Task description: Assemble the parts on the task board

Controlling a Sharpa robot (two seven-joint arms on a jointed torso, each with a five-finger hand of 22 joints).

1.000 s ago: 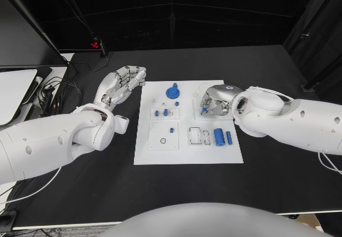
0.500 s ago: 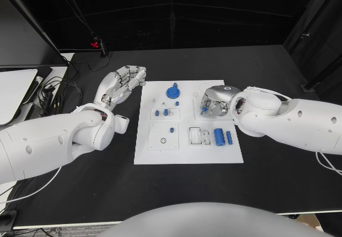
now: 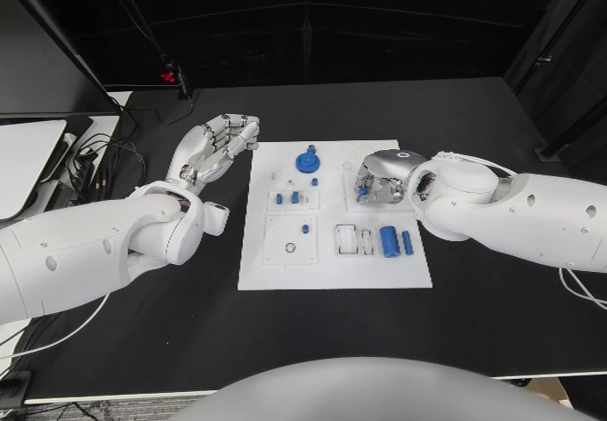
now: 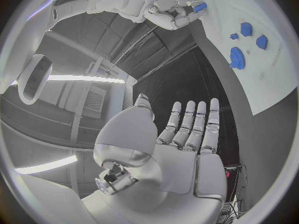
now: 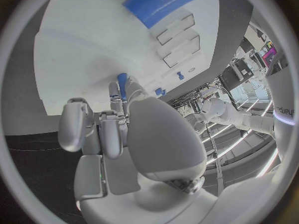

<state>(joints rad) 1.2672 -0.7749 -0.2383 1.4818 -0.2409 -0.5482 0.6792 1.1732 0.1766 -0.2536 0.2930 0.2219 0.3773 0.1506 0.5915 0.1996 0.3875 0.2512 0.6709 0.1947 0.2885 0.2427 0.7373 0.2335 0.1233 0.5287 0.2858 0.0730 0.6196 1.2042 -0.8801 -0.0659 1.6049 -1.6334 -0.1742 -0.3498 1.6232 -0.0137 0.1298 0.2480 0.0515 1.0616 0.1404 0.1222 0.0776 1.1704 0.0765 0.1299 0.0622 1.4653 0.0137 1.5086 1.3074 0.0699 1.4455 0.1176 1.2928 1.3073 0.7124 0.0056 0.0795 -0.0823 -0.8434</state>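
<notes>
Two hands for you: the right hand [image 3: 382, 178] sits over the task board [image 3: 334, 263] near its far right corner, fingers pinching a small blue part [image 3: 363, 189] against the board. Your left hand [image 3: 215, 146] hovers empty, fingers side by side and loosely curled, just off the board's far left corner above the black counter [image 3: 152, 324]. On the board, a blue gear [image 3: 308, 161] stands near the far edge, and two blue cylinders [image 3: 389, 242] lie by the right edge.

A black table [image 3: 152, 333] carries tangled cables [image 3: 95, 158] at its far left edge, beside a white panel [image 3: 25, 162] and dark monitor [image 3: 45, 61].
</notes>
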